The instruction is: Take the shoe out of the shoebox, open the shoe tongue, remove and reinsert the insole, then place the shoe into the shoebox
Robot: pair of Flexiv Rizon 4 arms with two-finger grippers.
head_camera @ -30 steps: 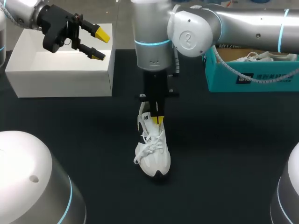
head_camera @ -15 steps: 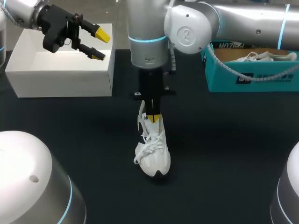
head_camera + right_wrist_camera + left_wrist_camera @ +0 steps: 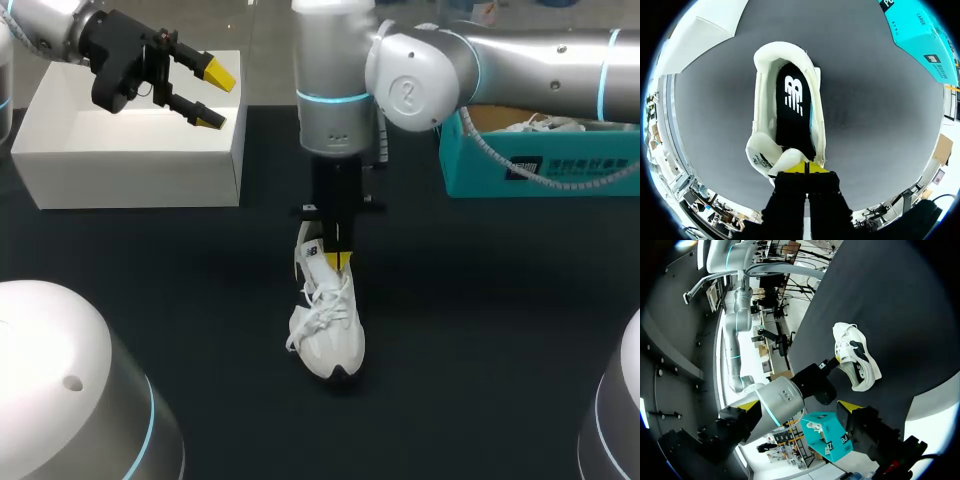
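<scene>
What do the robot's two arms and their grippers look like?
The left arm and the right arm are round silver tubes with light-blue glowing rings at the joints. The right arm has a joint cap with a circular mark, and a pale cable hangs from it. The left gripper and the right gripper are black, with yellow wedge-shaped fingertips.

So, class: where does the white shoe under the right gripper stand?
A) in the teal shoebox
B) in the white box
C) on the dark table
C: the shoe stands on the dark table, with the right gripper at its tongue.
</scene>
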